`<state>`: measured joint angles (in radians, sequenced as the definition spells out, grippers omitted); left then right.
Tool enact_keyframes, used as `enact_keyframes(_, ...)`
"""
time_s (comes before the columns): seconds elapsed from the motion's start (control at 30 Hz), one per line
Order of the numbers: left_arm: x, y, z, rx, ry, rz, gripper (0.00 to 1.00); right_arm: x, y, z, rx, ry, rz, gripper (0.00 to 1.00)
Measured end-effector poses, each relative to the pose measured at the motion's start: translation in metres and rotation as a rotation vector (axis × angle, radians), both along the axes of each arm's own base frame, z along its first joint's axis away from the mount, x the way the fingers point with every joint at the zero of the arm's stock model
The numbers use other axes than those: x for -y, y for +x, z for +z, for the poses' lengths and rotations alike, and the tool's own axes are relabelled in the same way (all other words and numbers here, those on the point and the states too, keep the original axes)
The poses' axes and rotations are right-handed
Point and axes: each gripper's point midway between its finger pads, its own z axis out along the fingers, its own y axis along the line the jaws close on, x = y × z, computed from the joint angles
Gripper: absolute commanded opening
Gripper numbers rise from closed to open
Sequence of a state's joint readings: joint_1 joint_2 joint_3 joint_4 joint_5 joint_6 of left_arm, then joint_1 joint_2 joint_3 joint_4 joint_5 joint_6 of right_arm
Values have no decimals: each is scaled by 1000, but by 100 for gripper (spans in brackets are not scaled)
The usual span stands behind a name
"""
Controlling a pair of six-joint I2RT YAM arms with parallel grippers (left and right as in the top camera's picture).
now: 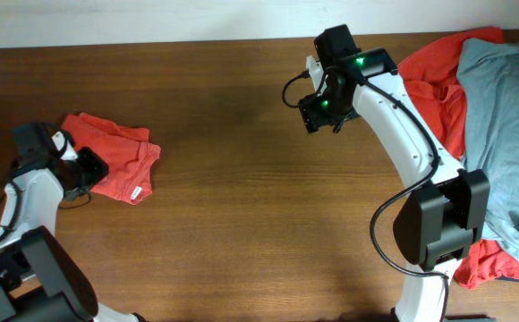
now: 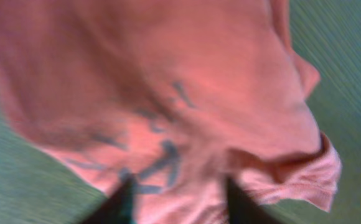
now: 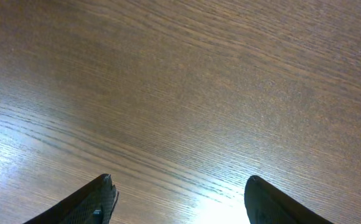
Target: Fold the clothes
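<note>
A folded orange-red T-shirt (image 1: 114, 154) lies at the left of the wooden table (image 1: 242, 215). My left gripper (image 1: 88, 168) is partly open at its left edge, fingers just over the cloth. The left wrist view shows that shirt (image 2: 187, 87) close up and blurred, with a dark print, between my finger tips (image 2: 175, 198). My right gripper (image 1: 318, 112) is open and empty above bare table at the back middle; the right wrist view shows only wood between its fingers (image 3: 179, 199). A pile with another orange-red T-shirt (image 1: 434, 76) and a light grey-blue T-shirt (image 1: 501, 125) lies at the right.
The pile at the right spreads from the table's back edge to the front right corner, around the right arm's base (image 1: 438, 224). A white wall strip (image 1: 152, 22) runs along the table's back edge.
</note>
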<state>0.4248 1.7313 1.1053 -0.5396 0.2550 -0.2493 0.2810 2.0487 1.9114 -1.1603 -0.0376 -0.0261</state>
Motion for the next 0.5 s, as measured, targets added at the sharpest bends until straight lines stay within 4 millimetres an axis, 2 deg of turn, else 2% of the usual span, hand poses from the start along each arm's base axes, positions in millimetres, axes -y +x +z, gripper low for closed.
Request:
enact_keyframes(0.07,8,3,0,3,26,-58,1,0,-1,0,-4,-1,0,72)
enact_keyframes(0.17,17,12,0,10,116,-149,1,1,-3,-1,-11,-3,0,72)
enact_keyframes(0.3,21,33,0,66,216,-237,1,1,-3,-1,-14,-4,0,72)
enact_keyframes(0.4,22,52,-13,98,263,-277,1,1,-4,-1,-15,-4,0,72)
enact_keyframes(0.5,22,67,-35,117,281,-290,2,1,-5,-1,-20,-6,0,72)
